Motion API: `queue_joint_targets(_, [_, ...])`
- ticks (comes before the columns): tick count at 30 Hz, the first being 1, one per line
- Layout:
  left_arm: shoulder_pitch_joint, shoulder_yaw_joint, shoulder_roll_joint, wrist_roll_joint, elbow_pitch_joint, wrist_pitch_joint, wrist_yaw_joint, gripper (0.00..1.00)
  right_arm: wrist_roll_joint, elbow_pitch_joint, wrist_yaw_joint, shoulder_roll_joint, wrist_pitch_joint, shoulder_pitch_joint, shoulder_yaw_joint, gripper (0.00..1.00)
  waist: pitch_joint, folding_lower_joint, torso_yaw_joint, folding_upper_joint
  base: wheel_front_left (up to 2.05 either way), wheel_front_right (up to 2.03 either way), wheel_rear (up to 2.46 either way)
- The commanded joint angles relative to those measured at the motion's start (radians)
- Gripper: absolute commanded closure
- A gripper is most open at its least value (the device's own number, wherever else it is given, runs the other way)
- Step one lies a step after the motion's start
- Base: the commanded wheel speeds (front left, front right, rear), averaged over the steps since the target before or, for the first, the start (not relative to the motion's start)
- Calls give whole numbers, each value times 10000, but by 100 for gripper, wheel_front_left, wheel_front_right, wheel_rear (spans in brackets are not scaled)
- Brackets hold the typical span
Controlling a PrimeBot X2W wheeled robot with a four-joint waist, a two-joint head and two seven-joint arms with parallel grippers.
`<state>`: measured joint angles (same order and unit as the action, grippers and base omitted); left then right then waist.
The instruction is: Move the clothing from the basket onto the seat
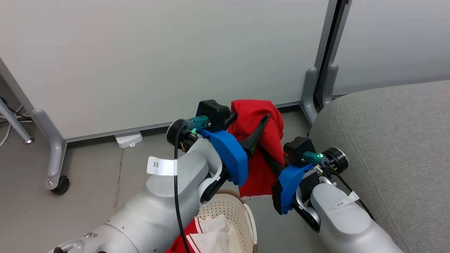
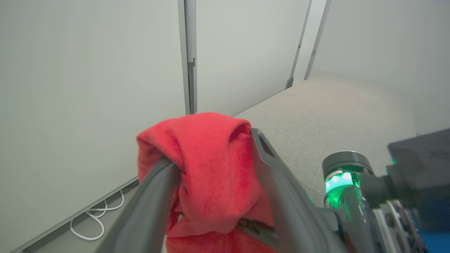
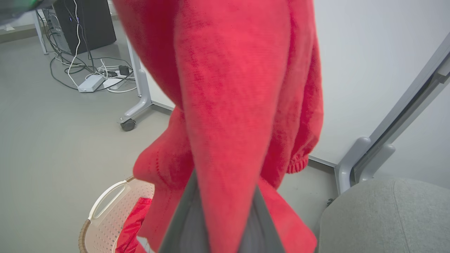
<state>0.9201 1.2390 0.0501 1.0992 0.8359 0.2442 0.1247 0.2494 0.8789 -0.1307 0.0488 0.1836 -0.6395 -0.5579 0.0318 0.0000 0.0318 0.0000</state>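
A bright-red piece of clothing [image 1: 256, 117] hangs in the air between the basket and the seat. In the left wrist view my left gripper [image 2: 211, 151] is open, its fingers [image 2: 277, 182] spread apart, and the clothing [image 2: 211, 168] lies between them. From below, my right gripper [image 1: 269, 160] reaches up into the cloth. The right wrist view shows that gripper [image 3: 225, 186] shut on a fold of the clothing [image 3: 239, 88]. The cream basket [image 1: 242, 211] stands on the floor under my left arm with more red-and-white clothing [image 1: 207, 235] inside. The grey seat [image 1: 386, 140] is at the right.
White partition panels stand close behind on grey castor feet [image 1: 56, 154], with a post [image 1: 318, 88] beside the seat's corner. A white power strip [image 1: 128, 138] lies at the wall's foot. Cables [image 3: 91, 80] and a dark box [image 3: 88, 21] sit further off on the grey floor.
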Motion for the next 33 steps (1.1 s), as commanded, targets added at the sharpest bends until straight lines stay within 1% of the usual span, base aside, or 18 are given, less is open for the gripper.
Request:
queue_joint_targets(1, [-249,-191,5,-41,133,135,-70,0,58,8,-3,29,106,-188,70,100,-42,0,-14,0,0,0,0])
queue_joint_targets(3, [-439,-430,102,-225,202,204,-141,0,21,-20,-1,29,162,-179,128,100,-88,0,-14,0,0,0,0])
queue_joint_targets(5, [-666,-1040,348,-651,-143,217,-178,0,-45,-60,-1,29,204,-173,197,100,-148,0,-23,0,0,0,0])
queue_joint_targets(7, [-1252,-1799,660,-1188,-670,210,-171,0,-96,-93,-1,32,242,-160,288,100,-197,0,-37,0,0,0,0])
queue_joint_targets(9, [-1910,-2655,1008,-1854,-1238,208,-309,0,-166,-124,-1,42,288,-130,366,100,-232,0,-27,0,0,0,0])
queue_joint_targets(10, [-1910,-2655,1008,-1854,-1238,208,-309,0,-166,-124,-1,42,288,-130,366,100,-232,0,-27,0,0,0,0])
queue_joint_targets(12, [-2625,-3470,1246,-2558,-1849,210,-452,0,-205,-171,-1,54,312,-87,452,100,-265,0,-30,0,0,0,0])
queue_joint_targets(13, [-3370,-4216,1405,-3256,-2449,212,-528,0,-258,-228,-1,100,329,-36,545,100,-295,0,-52,0,0,0,0])
queue_joint_targets(14, [-3370,-4216,1405,-3256,-2449,212,-528,0,-258,-228,-1,100,329,-36,545,100,-295,0,-52,0,0,0,0])
queue_joint_targets(17, [-4474,-5237,1606,-4214,-3221,212,-562,0,-309,-338,-1,183,317,76,701,100,-320,0,-110,0,0,0,0])
queue_joint_targets(20, [-5387,-6161,1591,-5023,-3840,214,-561,0,-396,-467,-1,238,294,182,865,100,-331,0,-173,0,0,0,0])
queue_joint_targets(24, [-6330,-6983,1484,-5806,-4139,213,-449,0,-500,-652,-1,333,221,379,1067,100,-324,0,-247,0,0,0,0])
queue_joint_targets(28, [-6917,-7654,1326,-6378,-4269,214,-358,0,-602,-849,-1,353,125,518,1266,100,-308,0,-291,0,0,0,0])
queue_joint_targets(33, [-7290,-8243,1068,-6871,-4323,214,-178,0,-682,-1103,-1,337,-24,699,1408,100,-296,0,-283,0,0,0,0])
